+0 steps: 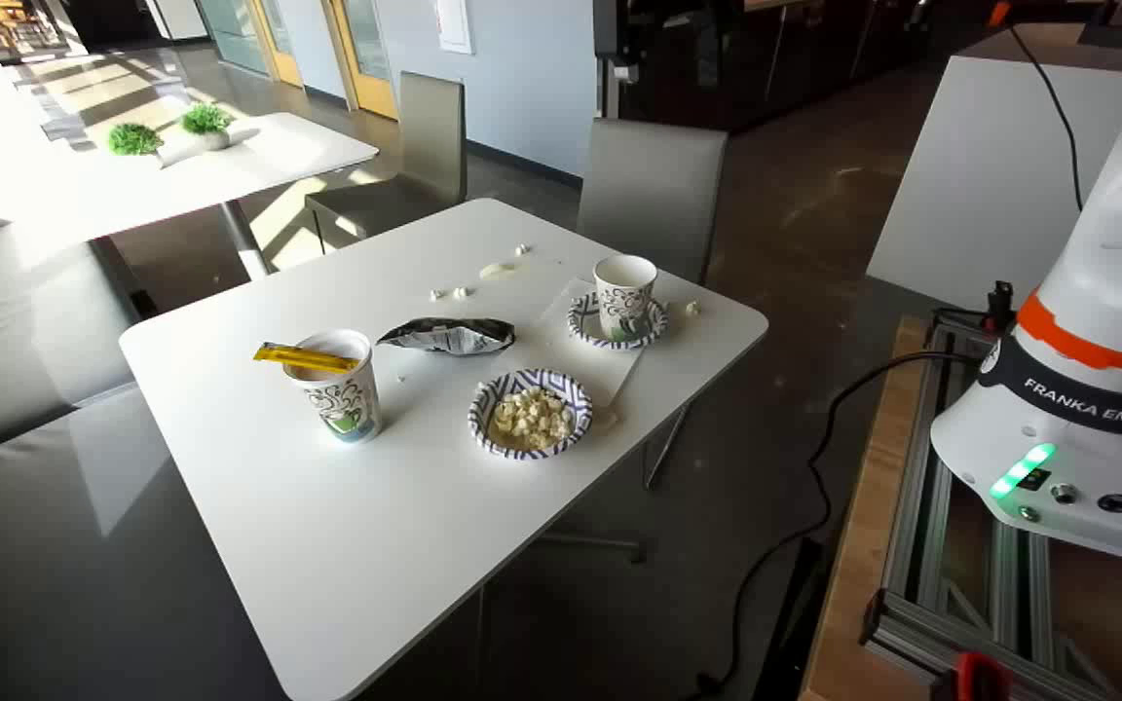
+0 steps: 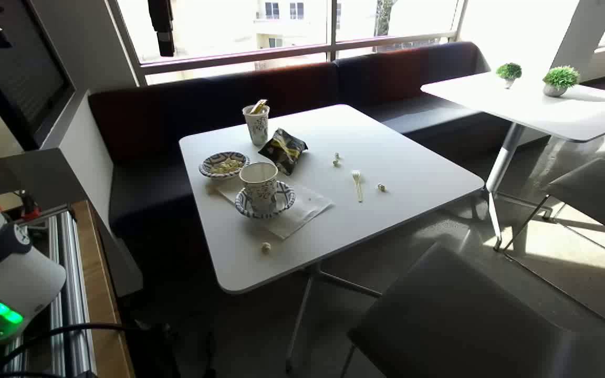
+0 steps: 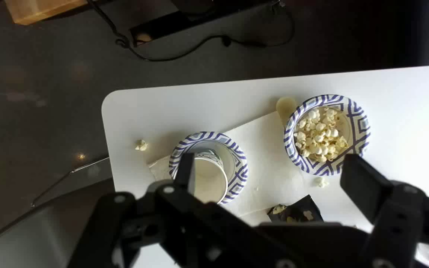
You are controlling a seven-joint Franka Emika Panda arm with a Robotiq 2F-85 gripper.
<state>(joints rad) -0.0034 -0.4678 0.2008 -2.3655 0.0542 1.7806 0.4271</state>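
a white worktop (image 3: 412,108) lies below the spread, empty fingers (image 3: 365,182). in the wrist view the cup (image 3: 210,180) stands in a patterned bowl (image 3: 239,163) at six o'clock, the popcorn bowl (image 3: 359,130) at three. best lower slowly, clear of the cup's rim.

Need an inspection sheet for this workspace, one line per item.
Surface: white table, napkin partly under a paper bowl.
Things: nothing held; nearest, printed cup in that bowl, popcorn bowl, snack bag.
Clutter: loose popcorn, pale utensil, second cup with yellow packet at its rim.
Gripper: open, above the table.
Cables: black cable on floor beside table.
Surroundings: bench, chairs, second table with potted plants, robot base.
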